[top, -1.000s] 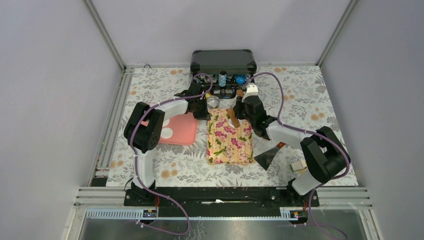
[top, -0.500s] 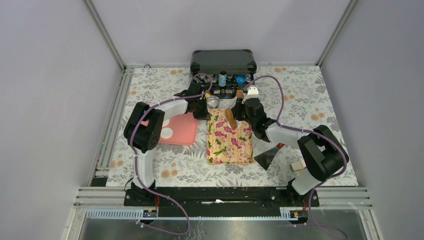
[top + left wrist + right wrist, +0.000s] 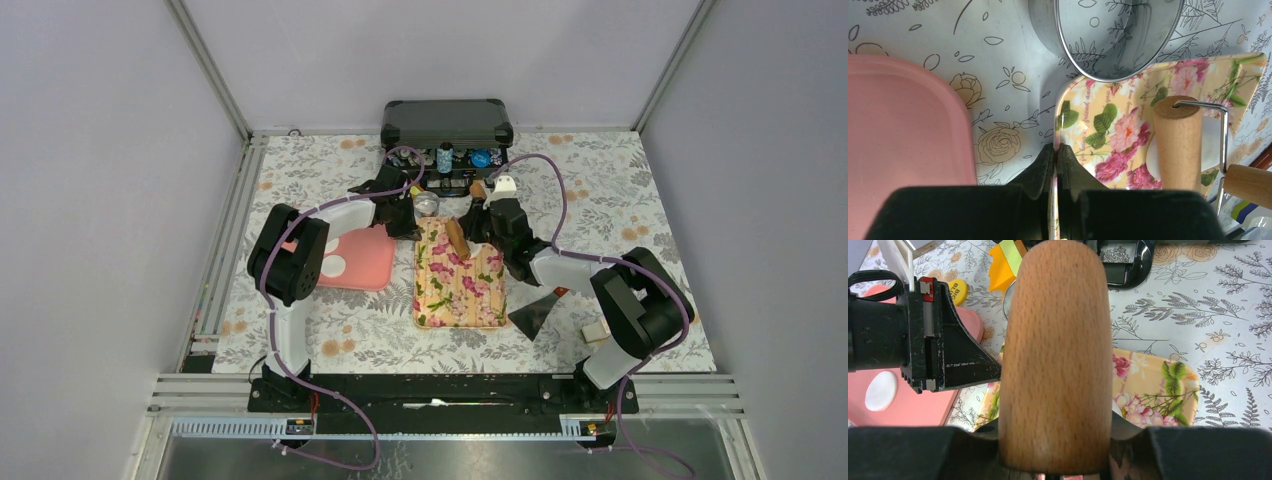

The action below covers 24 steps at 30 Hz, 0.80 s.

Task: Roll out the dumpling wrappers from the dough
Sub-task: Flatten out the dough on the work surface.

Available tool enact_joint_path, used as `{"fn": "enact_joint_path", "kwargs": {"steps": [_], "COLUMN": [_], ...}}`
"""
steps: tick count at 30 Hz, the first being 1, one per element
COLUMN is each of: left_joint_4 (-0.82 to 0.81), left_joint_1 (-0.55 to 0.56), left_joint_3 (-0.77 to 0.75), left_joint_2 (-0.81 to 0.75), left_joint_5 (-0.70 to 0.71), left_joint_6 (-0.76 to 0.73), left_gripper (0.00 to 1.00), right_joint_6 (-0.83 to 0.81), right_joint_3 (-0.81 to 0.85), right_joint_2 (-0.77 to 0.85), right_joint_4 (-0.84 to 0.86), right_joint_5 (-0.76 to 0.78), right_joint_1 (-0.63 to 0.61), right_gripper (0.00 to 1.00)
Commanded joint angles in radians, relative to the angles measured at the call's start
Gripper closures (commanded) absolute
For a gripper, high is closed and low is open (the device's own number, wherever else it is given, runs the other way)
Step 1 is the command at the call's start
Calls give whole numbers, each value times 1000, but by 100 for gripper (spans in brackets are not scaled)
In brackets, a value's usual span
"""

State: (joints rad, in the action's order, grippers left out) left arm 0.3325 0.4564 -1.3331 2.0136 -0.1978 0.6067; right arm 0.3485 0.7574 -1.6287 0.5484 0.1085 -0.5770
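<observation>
Top view: a thin, flat white wrapper point(image 3: 335, 266) lies on the pink tray point(image 3: 368, 265), at nine o'clock from the floral board point(image 3: 455, 295).
Left wrist: the left gripper point(image 3: 1056, 152) pinches the board's rim; white dough point(image 3: 1149, 167) peeks from under the roller point(image 3: 1178, 145).
Right wrist: the right gripper point(image 3: 1055, 452) clamps the roller's wooden handle.

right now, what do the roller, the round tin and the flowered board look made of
The roller: pale wood, matte, with visible grain pores. The round tin: bare shiny metal; its wall mirrors the tablecloth print. The flowered board: probably glossy plastic or melamine, with a smooth printed face and a thin rounded edge; the look leaves it open.
</observation>
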Motion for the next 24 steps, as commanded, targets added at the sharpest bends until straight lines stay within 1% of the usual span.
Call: {"fn": "enact_joint_path", "kwargs": {"steps": [1,16,20,24], "left_joint_4": [63,61,56,53], "left_joint_1": [-7,-7,-7,-6], "left_joint_3": [25,25,24,23], "left_joint_2": [16,13,11,8], "left_joint_5": [17,12,8,16], "left_joint_6": [-10,-11,-19,-33], "left_gripper": [100,100,100,100], "right_joint_6": [-22,-10,-25,-88], "right_joint_3": [-74,-77,-53,-21], "right_joint_2": [-53,-20,50,132], "right_joint_4": [-236,-187,-151,-126], "right_joint_5": [-42,-104,-237,-391], "right_joint_1": [-18,-24,-24,3], "right_gripper": [100,100,100,100]}}
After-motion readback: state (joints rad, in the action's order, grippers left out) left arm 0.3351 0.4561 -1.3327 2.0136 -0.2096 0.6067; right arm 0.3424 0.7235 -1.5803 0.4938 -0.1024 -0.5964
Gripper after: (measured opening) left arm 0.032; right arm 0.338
